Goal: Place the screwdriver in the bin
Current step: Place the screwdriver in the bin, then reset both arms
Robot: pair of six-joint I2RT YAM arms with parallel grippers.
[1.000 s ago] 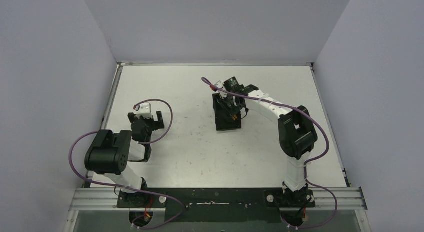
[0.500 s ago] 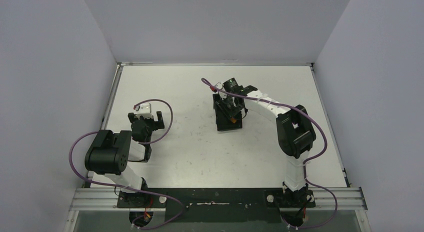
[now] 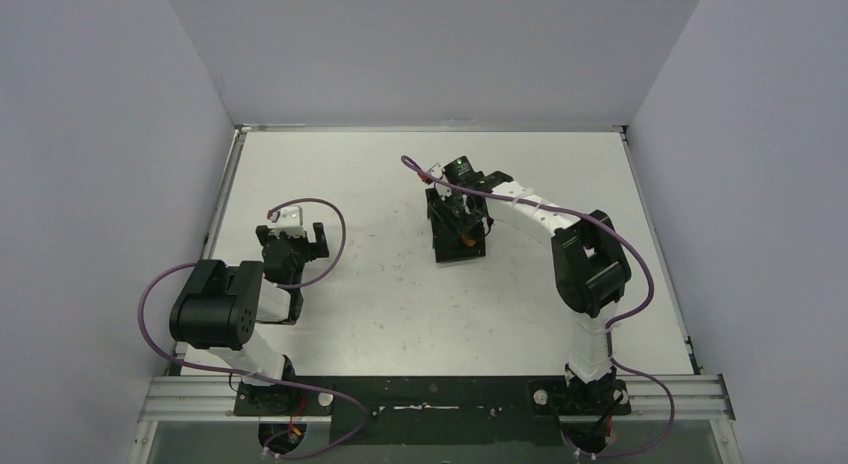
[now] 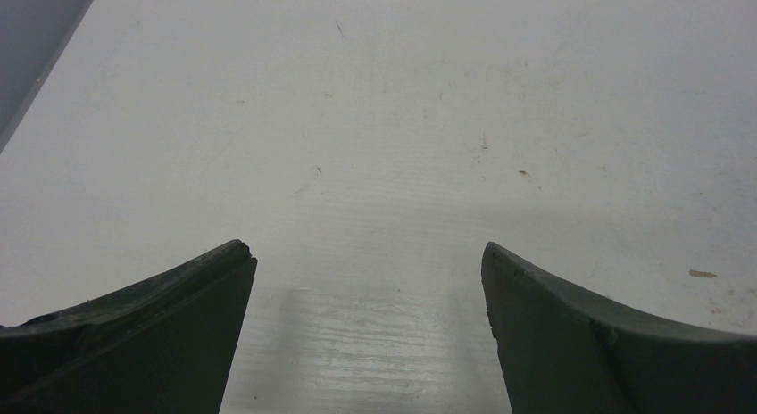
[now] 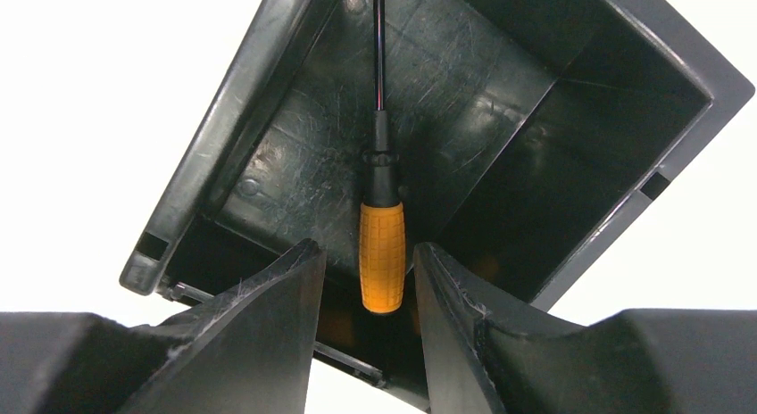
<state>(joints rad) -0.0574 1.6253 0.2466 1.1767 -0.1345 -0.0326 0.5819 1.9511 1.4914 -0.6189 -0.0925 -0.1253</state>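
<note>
Right gripper brackets screwdriver lying in bin, slim gaps flanking handle.

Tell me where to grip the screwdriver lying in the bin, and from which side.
Grip the screwdriver by its orange handle, coming from above with a finger on each long side. The handle is the thickest part and has room on both sides, while the thin shaft runs toward the bin wall. The open right claw straddles it.

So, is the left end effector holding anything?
No, the left end effector is open, with only bare table showing between its fingers.
</note>
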